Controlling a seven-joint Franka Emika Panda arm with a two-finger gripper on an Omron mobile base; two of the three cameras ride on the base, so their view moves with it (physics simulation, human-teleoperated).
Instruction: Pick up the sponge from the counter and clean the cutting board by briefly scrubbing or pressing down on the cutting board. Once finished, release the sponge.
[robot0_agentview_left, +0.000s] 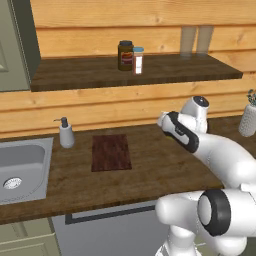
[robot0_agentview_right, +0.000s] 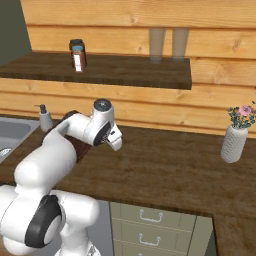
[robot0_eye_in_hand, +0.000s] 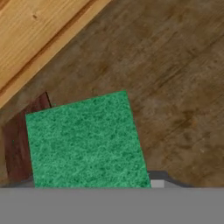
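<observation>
The worktop (robot0_agentview_left: 150, 170) is a long run of dark wood planks with a steel sink (robot0_agentview_left: 22, 167) let into its left end and a soap dispenser (robot0_agentview_left: 65, 133) standing just right of the sink's far corner. The cutting board (robot0_agentview_left: 111, 152) lies flat on it in the left base view, just right of the dispenser and left of the arm, its long axis running near to far. A sliver of the same reddish board (robot0_eye_in_hand: 19, 144) shows in the hand view, poking out past one edge of the sponge. The sponge (robot0_eye_in_hand: 85, 142) lies green face up directly beneath the hand camera, close in under the end effector, and looks about as wide as it is long from here, so no long axis can be read. The fingertips are not clear in any view and the white hand in the right base view hides them, so I cannot tell how far the end effector is closed on the sponge. My reading is that the sponge is already held up in the hand, so the coming move turns on a short carry leftward onto the board.
</observation>
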